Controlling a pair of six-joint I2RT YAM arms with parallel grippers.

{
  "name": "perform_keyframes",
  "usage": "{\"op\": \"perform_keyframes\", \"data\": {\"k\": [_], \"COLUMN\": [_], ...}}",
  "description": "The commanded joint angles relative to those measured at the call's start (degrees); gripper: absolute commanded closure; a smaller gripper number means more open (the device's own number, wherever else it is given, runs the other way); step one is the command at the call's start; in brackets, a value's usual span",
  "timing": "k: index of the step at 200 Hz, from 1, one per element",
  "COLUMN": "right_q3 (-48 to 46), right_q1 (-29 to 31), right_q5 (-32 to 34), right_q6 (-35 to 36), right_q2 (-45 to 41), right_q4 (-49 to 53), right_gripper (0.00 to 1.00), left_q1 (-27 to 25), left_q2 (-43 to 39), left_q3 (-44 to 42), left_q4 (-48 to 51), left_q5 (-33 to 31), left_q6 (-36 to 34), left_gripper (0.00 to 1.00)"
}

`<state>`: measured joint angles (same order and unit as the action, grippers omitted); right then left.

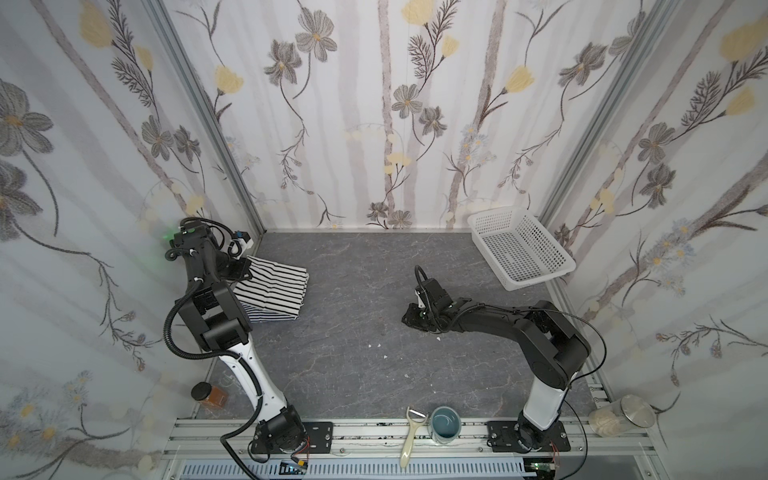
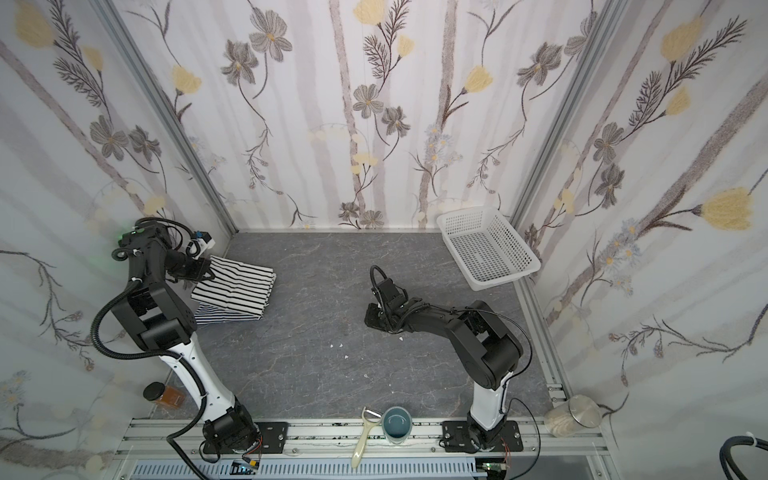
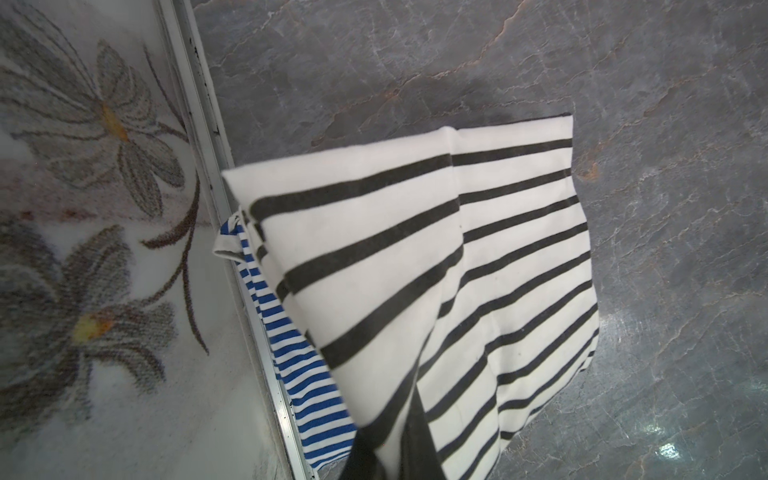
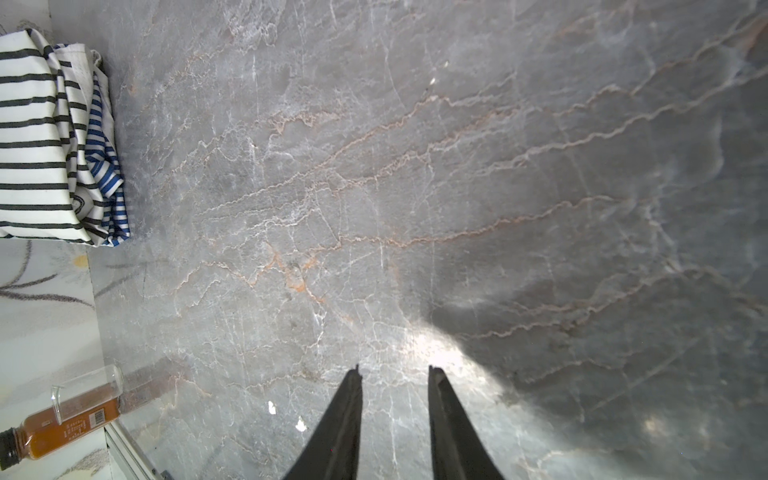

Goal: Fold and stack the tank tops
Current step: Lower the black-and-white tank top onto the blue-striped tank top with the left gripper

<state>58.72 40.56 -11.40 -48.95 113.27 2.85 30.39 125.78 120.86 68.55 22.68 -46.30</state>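
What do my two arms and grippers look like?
Both arms are alike: black joint housings above a white lower link. The left arm has a ribbed black hose and a green light; the right arm has a small black cable loop at its wrist. The right gripper has black fingers tapering to thin tips.

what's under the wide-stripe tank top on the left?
The fine blue-striped top, only its edges peeking out. The rest is covered by the wide-stripe top, so its fold can't be judged.
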Motion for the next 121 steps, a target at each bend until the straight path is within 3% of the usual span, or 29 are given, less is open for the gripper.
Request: {"op": "perform_keyframes", "data": {"k": [1,70,96,121], "right_q3": [0.3,1.4,0.9,0.7], "right_q1": [0.1,0.1,0.0,0.0], "right_q5": [1.2,1.2,1.3,1.1], "right_q6": [0.0,0.6,0.9,1.0], "right_q2": [-0.3,0.1,-0.6,-0.7], "right_q4": [-0.4,1.1,1.4,1.7], "right_gripper": [0.7,0.7,0.7,0.7], "left_q1": [1.1,1.9,1.8,0.7], "left_q2": [0.5,-0.9,-3.5,-9.0], "left_q3": [0.1,-11.4,-16.2,-23.5], "left_q4": [-1.1,-10.1,-14.1,-21.9], "left_q5": [0.0,-3.6,-5.3,-9.6], "left_q6": [0.0,1.6,3.0,4.5], "left_gripper": [1.0,1.0,0.68,0.56]}}
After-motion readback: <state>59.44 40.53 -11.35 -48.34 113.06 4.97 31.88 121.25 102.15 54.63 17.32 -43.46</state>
